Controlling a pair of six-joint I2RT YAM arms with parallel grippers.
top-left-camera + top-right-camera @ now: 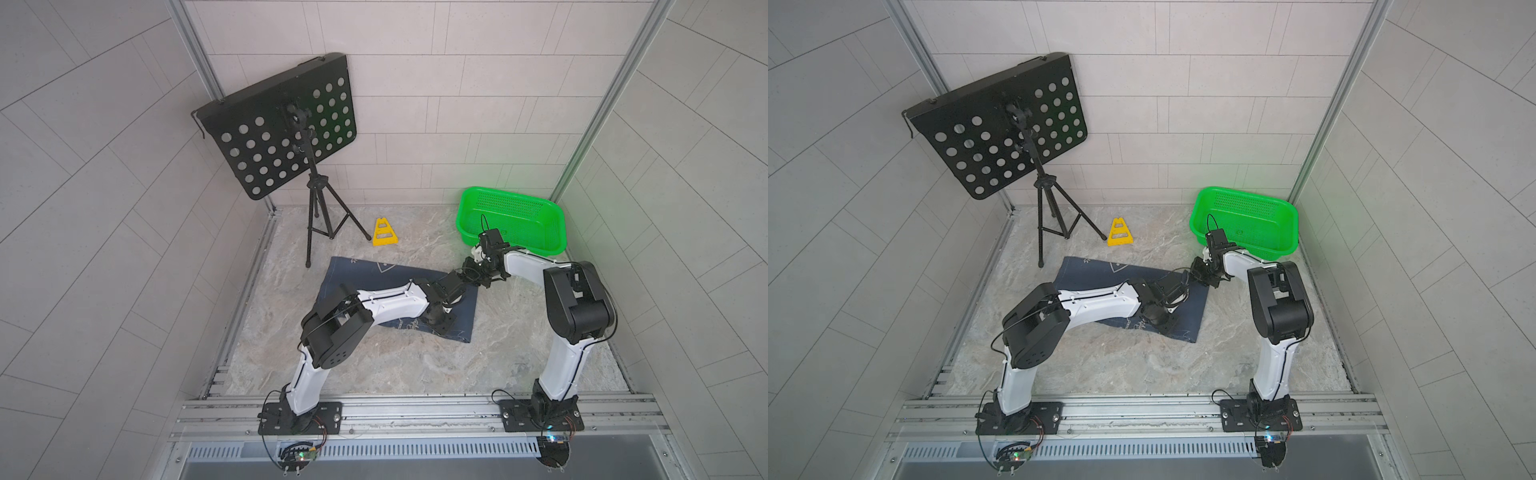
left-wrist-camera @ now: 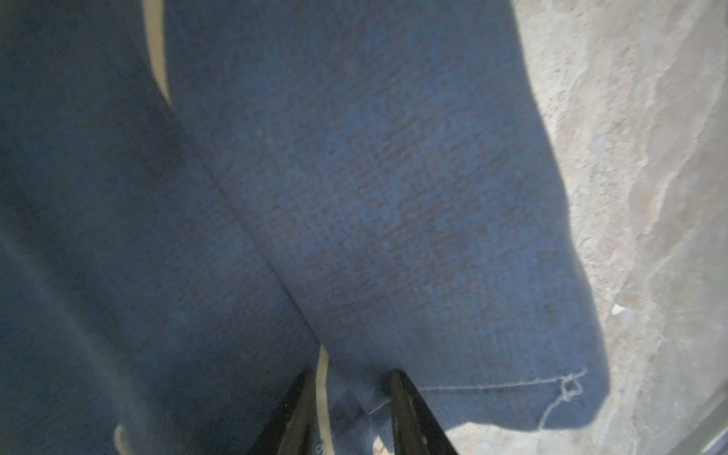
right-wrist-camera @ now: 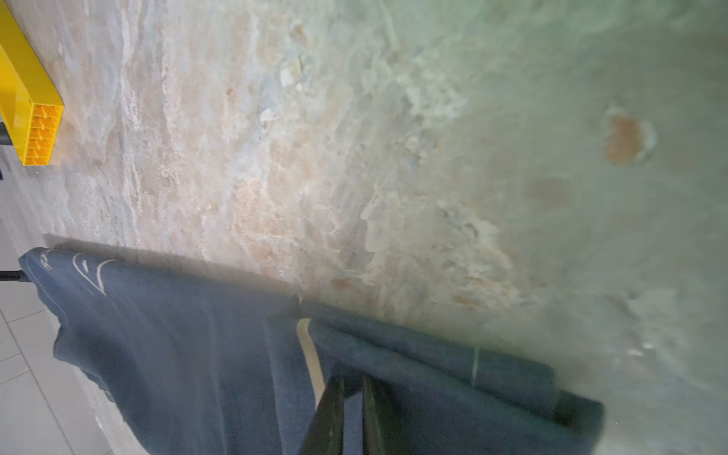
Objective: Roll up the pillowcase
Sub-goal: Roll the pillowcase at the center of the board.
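Marbled stone table (image 1: 415,365) is enclosed by pale tiled walls. Near its middle the dark navy pillowcase (image 1: 374,270) is spread, with a fold turned over at its far right corner. A black perforated music stand (image 1: 282,124) is set far left, a green basket (image 1: 511,195) far right, and a small yellow block (image 1: 385,232) between them. The left pincer (image 2: 352,378) is partly open over the pillowcase's fold. The right pincer (image 3: 353,384) is pinched narrowly on the cloth just beside it.

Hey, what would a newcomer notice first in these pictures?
Probably the bright green basket in the far right corner and the black perforated music stand at the far left. Then the navy pillowcase in the middle, with the left gripper and right gripper both at its right edge.
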